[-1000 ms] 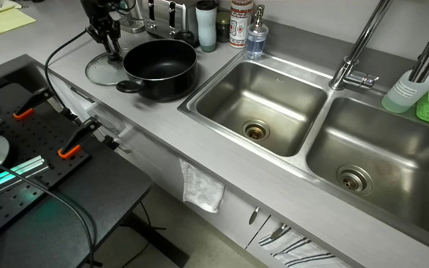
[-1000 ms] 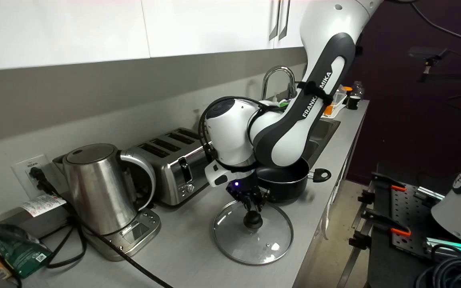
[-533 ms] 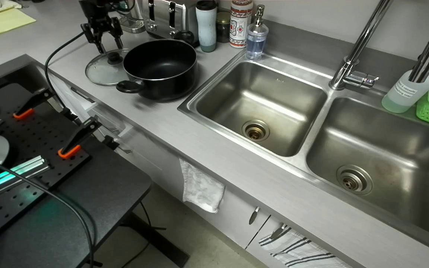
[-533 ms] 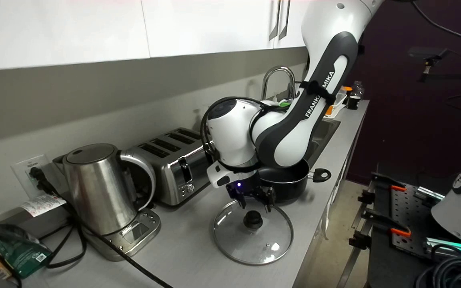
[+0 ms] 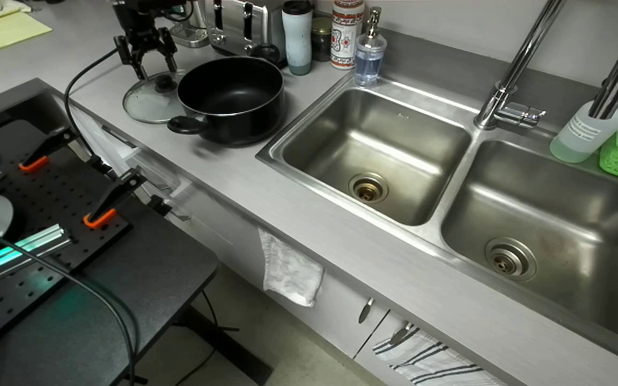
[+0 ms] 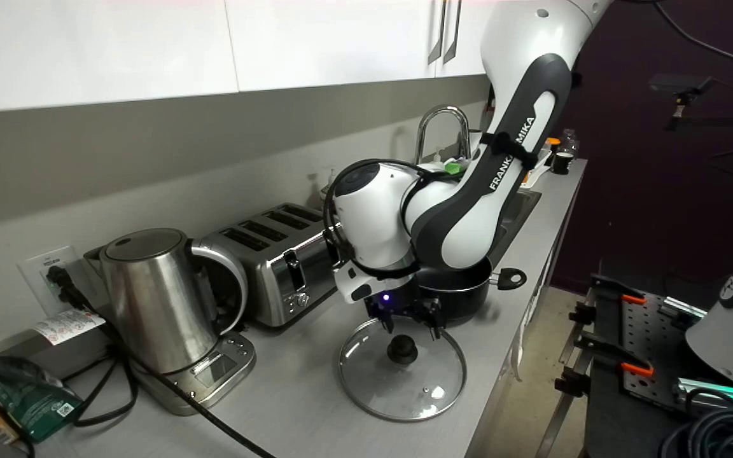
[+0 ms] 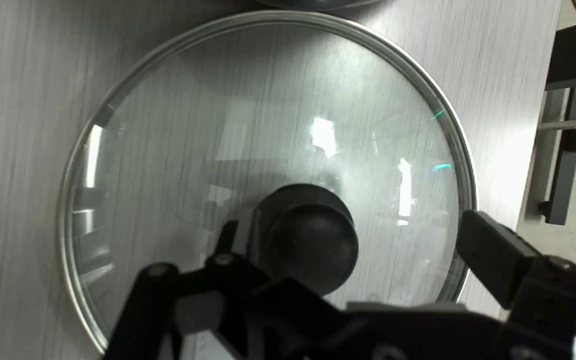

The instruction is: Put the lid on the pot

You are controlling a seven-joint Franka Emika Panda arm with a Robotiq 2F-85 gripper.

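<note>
In an exterior view, from the left, the glass lid [image 5: 147, 102] lies flat on the tabletop [image 5: 223, 166], its dark knob [image 5: 165, 83] upward, with the jaws spread wide above it and holding nothing; next comes the black pot [image 5: 242, 124], just beside the lid and uncovered, and farther right the steel sink [image 5: 395, 139]. By the look of things, none of the placing is done yet. What remains, I judge, is to close on the knob, lift, carry across and seat the lid squarely over the pot.
</note>
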